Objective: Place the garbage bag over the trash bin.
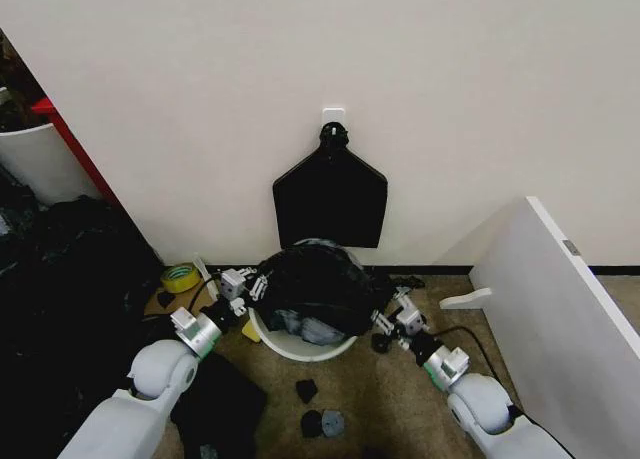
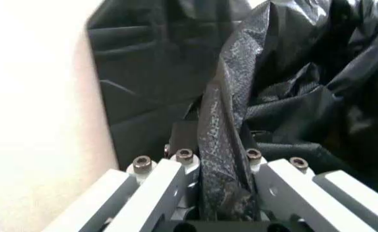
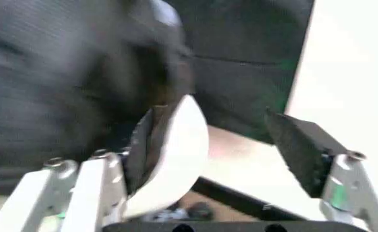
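Fingers (image 2: 163, 188) of the left gripper (image 1: 252, 282) are pinching a bunched fold of the garbage bag (image 1: 315, 284), which sits draped over the top of the trash bin (image 1: 300, 347) by the wall (right under that flat black fan-shaped sheet (image 1: 330, 199)). Over on the bin's right side, the right gripper (image 1: 392, 314) has its fingers spread apart, straddling the white rim.

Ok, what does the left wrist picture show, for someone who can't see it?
The left gripper pinches a twisted fold of the black bag between its pale fingers. Behind hangs a flat black sheet against a cream wall.
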### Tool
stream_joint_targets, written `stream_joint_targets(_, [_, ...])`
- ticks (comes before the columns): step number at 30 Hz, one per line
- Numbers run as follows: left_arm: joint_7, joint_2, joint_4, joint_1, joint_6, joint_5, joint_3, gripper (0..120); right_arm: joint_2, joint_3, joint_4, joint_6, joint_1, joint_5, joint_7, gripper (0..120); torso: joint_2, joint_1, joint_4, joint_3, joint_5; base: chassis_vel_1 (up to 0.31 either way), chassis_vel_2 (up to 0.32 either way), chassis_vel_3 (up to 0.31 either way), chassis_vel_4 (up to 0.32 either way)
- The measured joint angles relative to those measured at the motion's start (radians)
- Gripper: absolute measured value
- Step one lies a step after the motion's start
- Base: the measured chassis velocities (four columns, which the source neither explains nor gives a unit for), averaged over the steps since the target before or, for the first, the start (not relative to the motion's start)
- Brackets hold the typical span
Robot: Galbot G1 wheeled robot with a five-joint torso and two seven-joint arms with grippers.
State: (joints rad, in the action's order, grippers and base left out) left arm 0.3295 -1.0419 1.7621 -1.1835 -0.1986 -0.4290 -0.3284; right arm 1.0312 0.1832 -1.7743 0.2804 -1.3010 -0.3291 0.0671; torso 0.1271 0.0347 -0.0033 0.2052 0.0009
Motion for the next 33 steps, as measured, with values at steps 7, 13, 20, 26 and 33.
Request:
stream_joint_targets(7, [-0.077,-0.006,0.005,0.018,0.050,-0.052,0.004,4,-0.032,0.028,0.014,0.104,-0.038,-0.033,0.237,90,0.000,0.000,-0.0002,0.000,-0.0003,0.000,0.000,0.000,0.000])
stream_joint_targets(13, [-0.112,-0.007,0.003,0.025,0.067,-0.067,0.007,4,-0.021,0.115,0.010,0.158,-0.030,-0.057,0.337,100,0.000,0.000,0.0001,0.000,0.0000,0.000,0.000,0.000,0.000])
stream_joint_targets(20, [-0.162,-0.019,0.006,0.026,0.088,-0.072,0.020,4,-0.017,0.191,0.002,0.214,-0.028,-0.041,0.430,100,0.000,0.000,-0.0001,0.000,-0.0002,0.000,0.000,0.000,0.000])
stream_joint_targets(26, [-0.235,-0.027,0.058,0.012,0.122,-0.120,0.037,4,-0.008,0.099,-0.113,0.243,-0.096,0.030,0.372,100,0.000,0.000,0.0001,0.000,-0.0001,0.000,0.000,0.000,0.000])
stream_joint_targets(33, [-0.253,-0.038,0.104,-0.012,0.132,-0.118,0.056,4,0.018,-0.021,-0.229,0.074,-0.163,0.278,0.165,98,0.000,0.000,-0.0002,0.000,-0.0003,0.000,0.000,0.000,0.000])
